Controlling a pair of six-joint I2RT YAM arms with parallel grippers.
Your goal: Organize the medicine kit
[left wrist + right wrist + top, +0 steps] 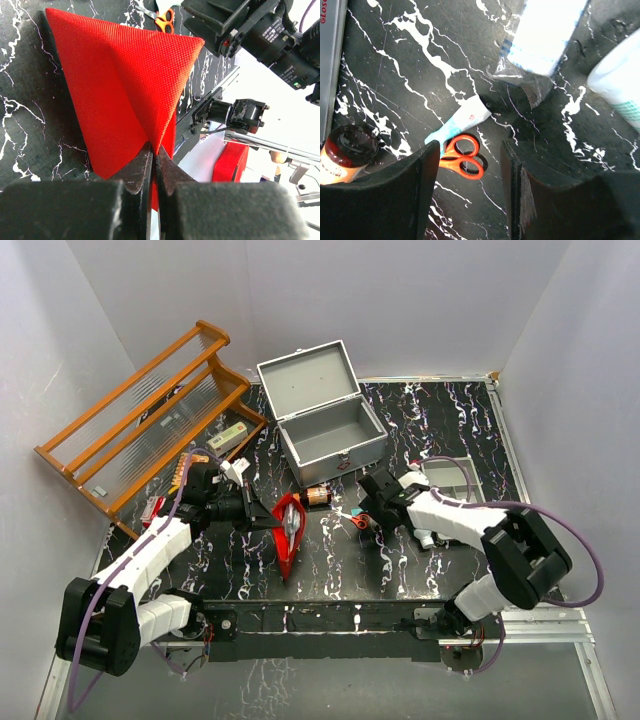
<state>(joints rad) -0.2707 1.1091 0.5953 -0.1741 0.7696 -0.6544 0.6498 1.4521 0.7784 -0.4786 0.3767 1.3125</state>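
Fabric of red pouch (125, 75) pinched tight in left gripper (152, 150), prob. to lift it; right gripper (470, 147) spread over scissors (454, 161), lower centre.

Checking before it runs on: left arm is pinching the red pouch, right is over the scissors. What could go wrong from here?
1. The left jaws are shut on just a thin fold of the red pouch, so it may slip out if lifted.
2. The right jaws stand open over the scissors, which lie flat on the table. Closing could miss them.
3. The brown bottle sits close beside those jaws and might get knocked.
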